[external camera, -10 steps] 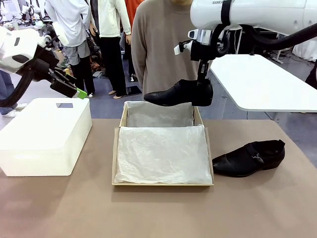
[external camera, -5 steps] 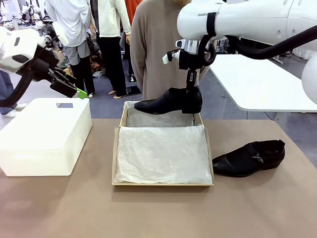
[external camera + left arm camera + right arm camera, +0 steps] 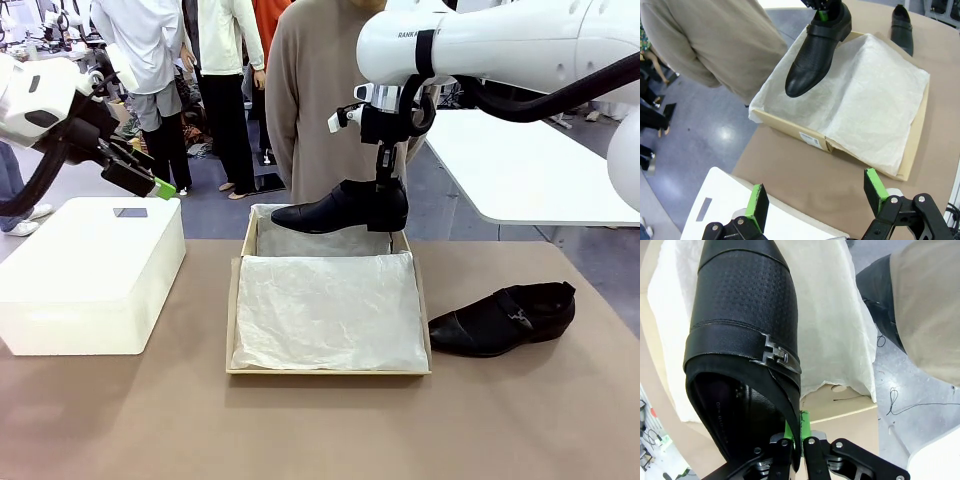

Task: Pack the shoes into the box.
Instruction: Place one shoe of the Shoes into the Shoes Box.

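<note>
At left, the left gripper (image 3: 816, 190) hangs wide open and empty above a white box (image 3: 90, 270). In the middle the cardboard box (image 3: 233, 320) lies open, tissue paper (image 3: 330, 310) spread across it. The right gripper (image 3: 387, 183) pinches one shoe (image 3: 335, 213) by its heel over the box's far end, with a person (image 3: 320, 100) close behind. The other shoe (image 3: 505, 318) lies just right of the box. A second ago the held shoe hung higher and further right.

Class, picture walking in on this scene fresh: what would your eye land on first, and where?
The right hand grips a glossy black shoe by its heel end, in the air over the far end of the tan box lined with white tissue paper. The other shoe lies on the table just right of the box. The left hand hangs open above a white box at the left.
</note>
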